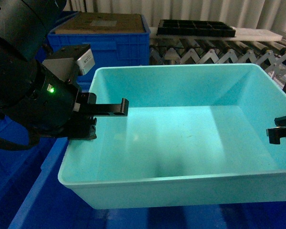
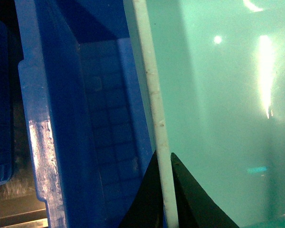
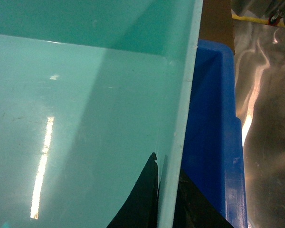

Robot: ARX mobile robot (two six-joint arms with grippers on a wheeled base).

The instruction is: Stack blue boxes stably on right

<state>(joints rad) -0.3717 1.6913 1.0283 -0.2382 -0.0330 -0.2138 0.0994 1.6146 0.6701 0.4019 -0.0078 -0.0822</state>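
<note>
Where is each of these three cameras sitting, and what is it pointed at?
Head: on the robot, looking down into the turquoise tub; left hand and right hand show at its sides.
Left wrist: looks along the tub's left rim, fingers astride it.
Right wrist: the same at the right rim.
All share the tub.

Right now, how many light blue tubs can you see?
1. The light blue tub sits in the middle, above a dark blue crate, with the left tool and right tool each pinching a side rim. Another tub could be hidden underneath.
</note>
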